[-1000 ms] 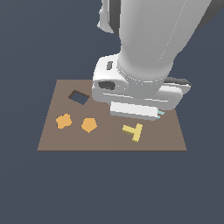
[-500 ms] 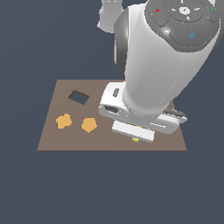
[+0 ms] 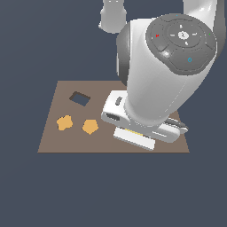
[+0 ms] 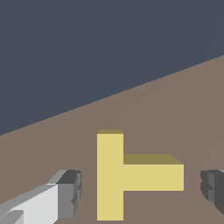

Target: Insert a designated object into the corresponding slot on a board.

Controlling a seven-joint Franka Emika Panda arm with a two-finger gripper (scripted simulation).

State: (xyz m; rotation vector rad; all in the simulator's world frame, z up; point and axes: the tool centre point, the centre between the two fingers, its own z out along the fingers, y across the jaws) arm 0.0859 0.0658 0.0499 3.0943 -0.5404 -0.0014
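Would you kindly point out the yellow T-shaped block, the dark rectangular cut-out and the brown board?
Yellow T-shaped block (image 4: 114,177): wrist view, where bar and stem join.
Dark rectangular cut-out (image 3: 80,98): exterior view, its centre.
Brown board (image 3: 53,144): exterior view, bare near corner.

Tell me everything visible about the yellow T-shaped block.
The yellow T-shaped block is a flat, plain yellow piece with a matte look: a long bar and a shorter stem branching from its middle. It lies flat on the brown board, shown clearly only in the wrist view; in the exterior view the arm hides it. It sits between the fingertips of the open tool, with gaps on both sides, so nothing but the board touches it.
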